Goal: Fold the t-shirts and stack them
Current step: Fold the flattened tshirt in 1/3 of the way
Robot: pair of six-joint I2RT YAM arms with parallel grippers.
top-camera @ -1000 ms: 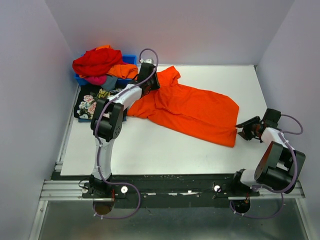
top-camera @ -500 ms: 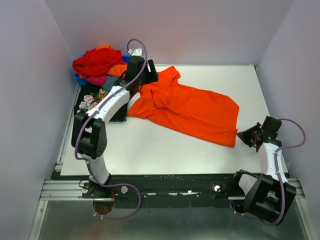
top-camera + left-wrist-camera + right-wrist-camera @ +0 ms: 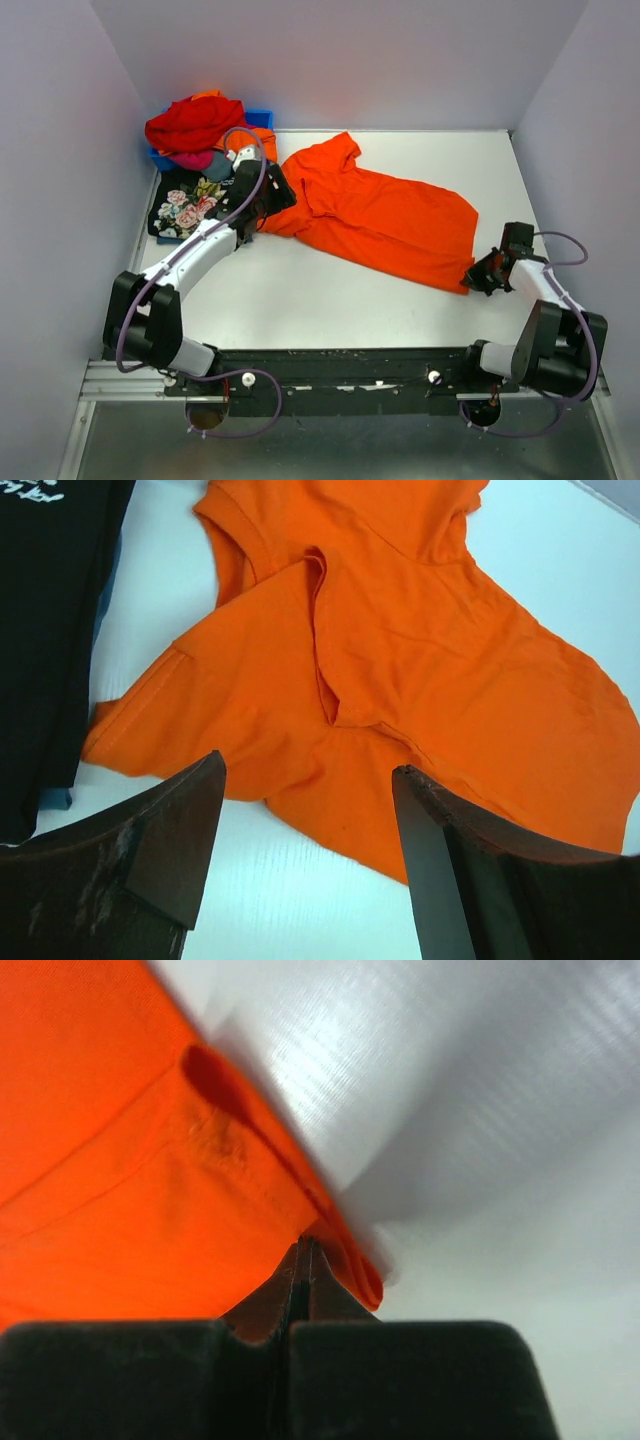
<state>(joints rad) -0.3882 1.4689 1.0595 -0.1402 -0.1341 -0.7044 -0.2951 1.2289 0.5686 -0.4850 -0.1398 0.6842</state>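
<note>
A plain bright orange t-shirt [image 3: 380, 215] lies spread and rumpled across the middle of the white table. My left gripper [image 3: 262, 200] hovers open above its left sleeve edge. In the left wrist view the orange t-shirt [image 3: 400, 660] shows between and beyond the wide-apart left gripper [image 3: 308, 770] fingers, which hold nothing. My right gripper [image 3: 478, 278] is at the shirt's near right hem corner. In the right wrist view the right gripper [image 3: 303, 1243] is shut, pinching the slightly lifted hem of the orange t-shirt [image 3: 110, 1160]. A black t-shirt with rose print [image 3: 180, 205] lies flat at the left.
A heap of t-shirts, a red one [image 3: 195, 120] on top, overflows the blue bin [image 3: 260, 118] at the back left corner. The black t-shirt [image 3: 50, 630] fills the left edge of the left wrist view. Walls close in on the table's left, back and right.
My left gripper opened, let go of the shirt's collar area and drew back toward the near left. My right gripper moved in to the hem corner and shut on it.
</note>
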